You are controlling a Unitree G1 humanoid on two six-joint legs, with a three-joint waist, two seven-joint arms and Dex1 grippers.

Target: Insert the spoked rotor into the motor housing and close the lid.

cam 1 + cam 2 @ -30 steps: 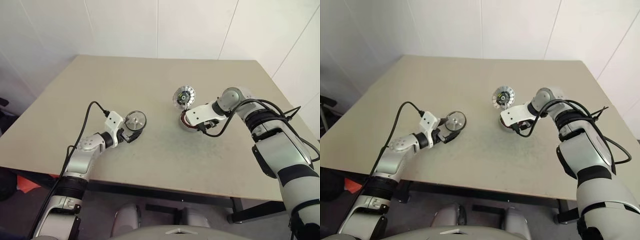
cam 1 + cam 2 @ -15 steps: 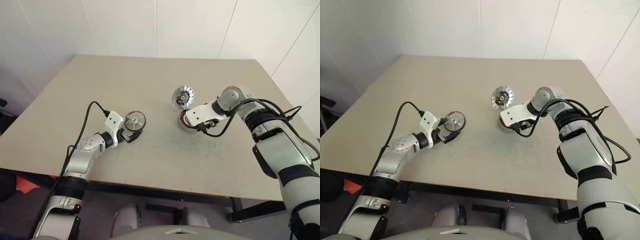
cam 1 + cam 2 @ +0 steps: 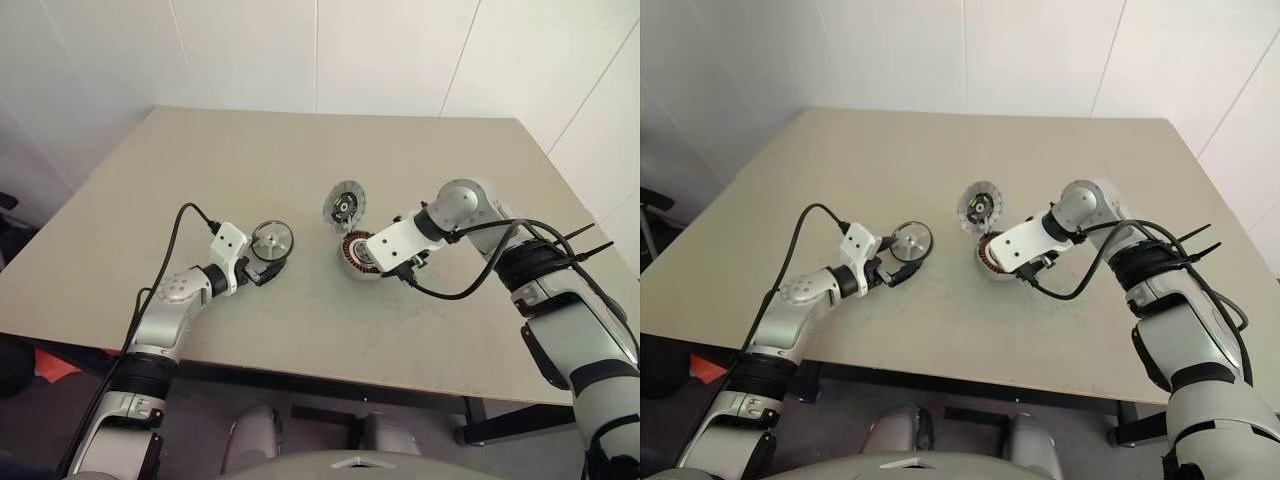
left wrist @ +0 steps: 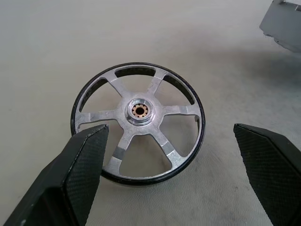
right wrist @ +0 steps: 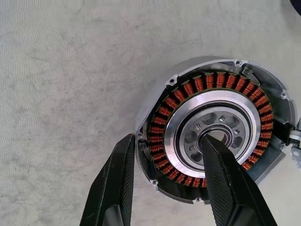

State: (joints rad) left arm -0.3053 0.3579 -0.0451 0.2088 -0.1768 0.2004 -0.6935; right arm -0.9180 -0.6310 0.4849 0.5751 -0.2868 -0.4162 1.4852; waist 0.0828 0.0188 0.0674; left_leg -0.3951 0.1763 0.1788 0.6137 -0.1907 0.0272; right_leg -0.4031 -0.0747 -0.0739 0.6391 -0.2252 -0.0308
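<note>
- Our left gripper (image 4: pixel 167 188) stands wide open at the rotor (image 4: pixel 138 123), one finger on each side, holding nothing.
- The rotor stands on edge on the table (image 3: pixel 200 160) with its spokes towards us. In the wrist view the near finger (image 4: pixel 75 165) overlaps its rim; we cannot tell whether it touches.
- Our right gripper (image 5: pixel 167 174) is about half open and pinches the housing (image 5: pixel 214 127): one finger outside the wall, the other in the dark centre, with the wall and copper windings between them.
- The housing sits near mid-table, well apart from the rotor, open side up.
- The lid (image 3: pixel 344 206) is just behind the housing, tilted up on edge with its finned face towards us.
</note>
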